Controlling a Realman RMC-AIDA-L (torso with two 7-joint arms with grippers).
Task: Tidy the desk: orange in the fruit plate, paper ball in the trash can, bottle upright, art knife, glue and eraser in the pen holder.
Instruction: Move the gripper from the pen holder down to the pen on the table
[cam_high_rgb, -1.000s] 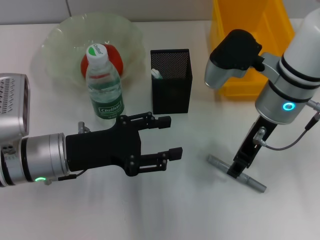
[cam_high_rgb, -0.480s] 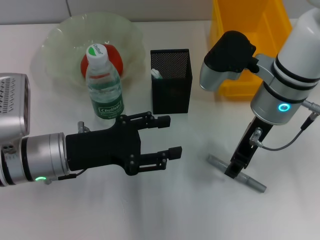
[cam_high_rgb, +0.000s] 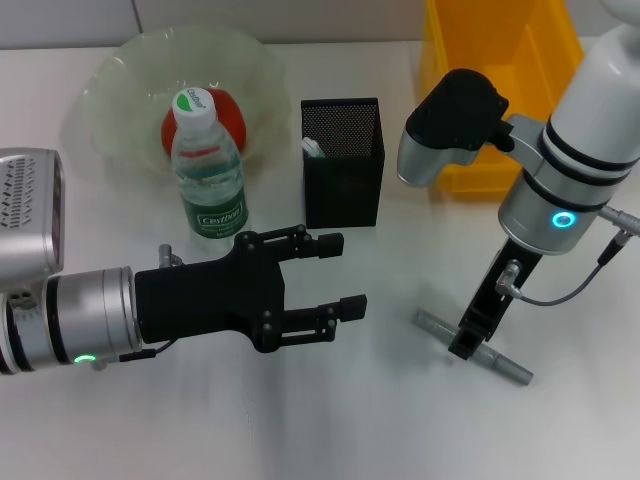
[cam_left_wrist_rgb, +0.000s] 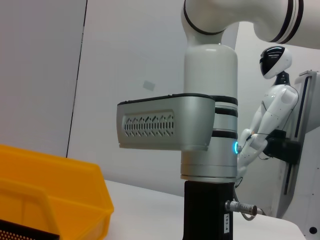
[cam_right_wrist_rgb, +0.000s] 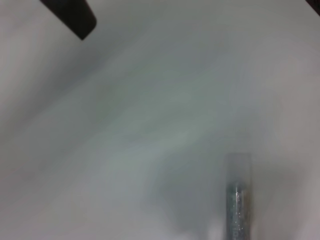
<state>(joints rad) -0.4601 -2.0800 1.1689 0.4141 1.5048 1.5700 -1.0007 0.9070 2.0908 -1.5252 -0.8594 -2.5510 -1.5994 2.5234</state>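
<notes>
The right gripper (cam_high_rgb: 468, 343) points straight down onto the middle of the glue (cam_high_rgb: 505, 364), a thin grey stick lying flat on the desk (cam_high_rgb: 380, 420); its black fingers seem to sit on either side of the stick, but whether they pinch it cannot be told from the head view. The right wrist view adds only a blurred close look at one silvery end of the glue (cam_right_wrist_rgb: 236, 200) against the white tabletop. The left gripper (cam_high_rgb: 332, 274) hovers low over the desk with its fingers spread wide, holding nothing. The left wrist view shows the right arm's silver and white housing beside a corner of the yellow trash can (cam_left_wrist_rgb: 60, 200). Behind the left gripper the bottle (cam_high_rgb: 207, 168) stands upright, its green label partly readable as "C'estbon", in front of the orange (cam_high_rgb: 232, 117) lying in the fruit plate (cam_high_rgb: 120, 90). The black mesh pen holder (cam_high_rgb: 342, 170) stands beside the bottle, a pale tip showing inside it
</notes>
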